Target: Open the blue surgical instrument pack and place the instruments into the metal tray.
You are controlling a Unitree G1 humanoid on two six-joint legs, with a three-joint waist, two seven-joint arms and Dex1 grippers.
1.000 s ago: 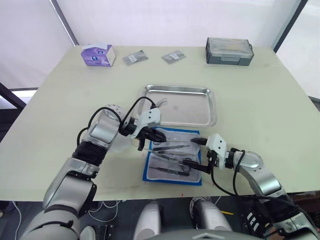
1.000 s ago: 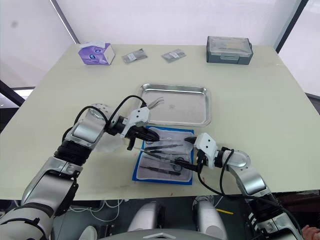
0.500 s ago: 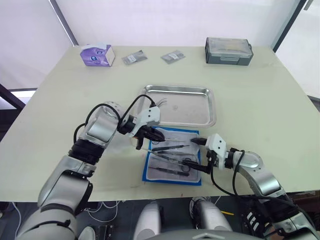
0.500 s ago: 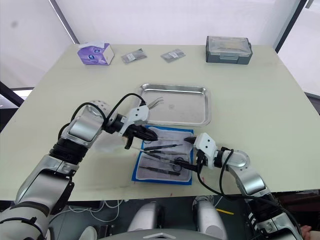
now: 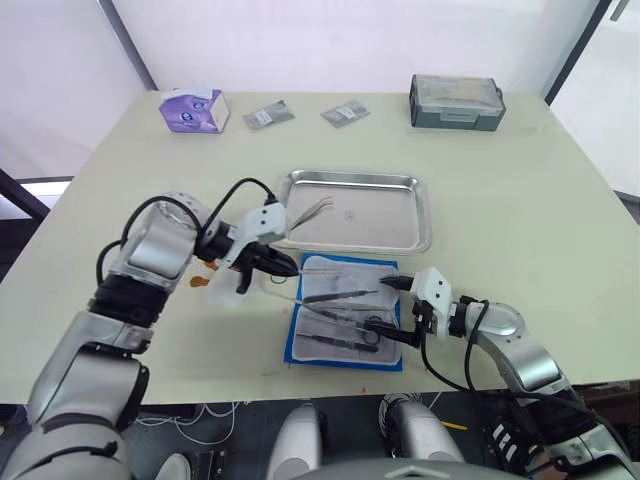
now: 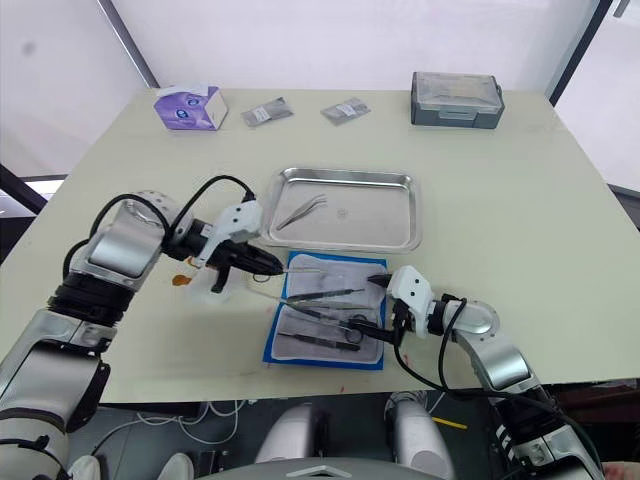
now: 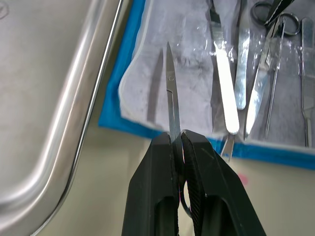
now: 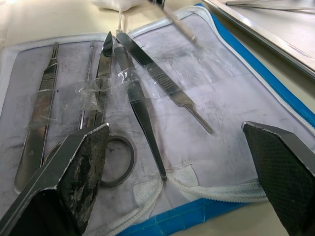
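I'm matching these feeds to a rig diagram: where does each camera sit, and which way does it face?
Left and right eye views: on the head, looking forward and down at the table, both arms in view.
Left wrist view: on the left arm, along its shut jaws gripping the scissors.
Right wrist view: on the right arm, along its open jaws.
Both wrist views share the blue surgical instrument pack and the metal tray.

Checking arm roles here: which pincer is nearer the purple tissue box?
Left. The left pincer, shut on slim scissors, is on the purple tissue box's side; the right pincer hangs open over the blue pack, farther away.
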